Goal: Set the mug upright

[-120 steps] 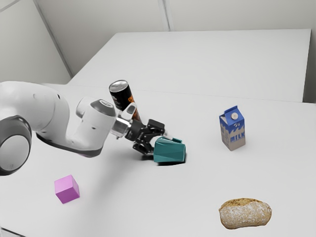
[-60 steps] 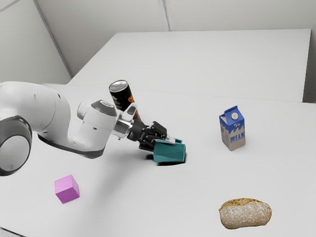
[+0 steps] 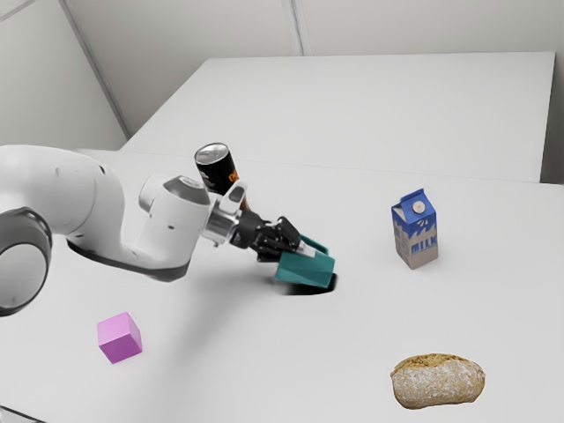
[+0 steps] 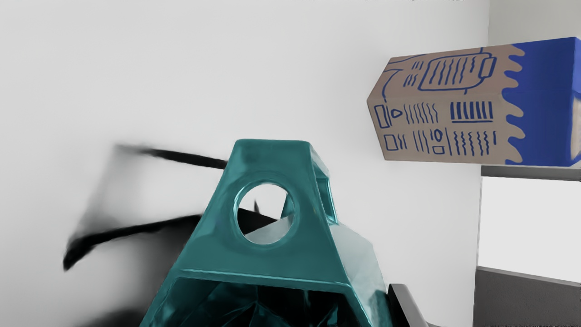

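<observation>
From where I'm standing, the black pincer [image 3: 296,249] is right down at the teal mug [image 3: 306,270], crowding against one end of it. Whether it's open, closed or gripping the mug, I honestly can't tell. The mug is just ahead of the pincer, lying over at a slant rather than standing, with a dark shadow [image 3: 319,288] below it. In the wrist view its dark hollow is close to the pincer, and a flat teal part with a round hole through it reaches farther out. Past the mug, well apart from the pincer, stands the milk carton [image 3: 416,231]. The bread [image 3: 438,382] is off from the pincer toward the exterior view's right and nearer that camera. The pink cube [image 3: 119,337] sits toward the exterior view's left, and the black can [image 3: 216,168] is behind the arm, up from the pincer.
</observation>
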Controlling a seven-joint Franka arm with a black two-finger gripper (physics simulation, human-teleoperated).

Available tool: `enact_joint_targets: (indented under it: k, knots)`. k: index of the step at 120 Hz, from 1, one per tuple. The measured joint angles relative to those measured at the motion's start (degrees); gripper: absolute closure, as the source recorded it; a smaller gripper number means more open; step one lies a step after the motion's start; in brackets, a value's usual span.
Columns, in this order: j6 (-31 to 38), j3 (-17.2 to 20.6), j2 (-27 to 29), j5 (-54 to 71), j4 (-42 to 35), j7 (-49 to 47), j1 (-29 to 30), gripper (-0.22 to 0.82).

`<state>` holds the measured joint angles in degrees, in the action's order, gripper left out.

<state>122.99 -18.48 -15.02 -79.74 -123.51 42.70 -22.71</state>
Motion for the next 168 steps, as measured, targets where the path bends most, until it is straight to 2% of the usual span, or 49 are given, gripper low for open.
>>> enact_joint_targets:
  k: [27,39,65,79,97,117,168]
  knots:
    - [2.4,1.5,5.7,1.3,-1.6,0.3,-0.3,0.76]
    - [5.3,2.5,9.3,6.4,-3.0,-0.5,-0.3,0.77]
    - [10.9,3.3,18.4,31.3,-8.0,-6.6,-1.4,0.78]
    - [11.5,3.3,20.9,47.8,-8.6,-11.9,0.0,0.78]
    - [10.8,3.3,21.2,63.2,-8.6,-18.4,0.6,0.78]
    - [10.5,3.3,19.0,73.2,-7.7,-24.3,1.3,0.78]
    - [12.0,2.9,13.4,82.0,-7.0,-33.8,1.3,0.78]
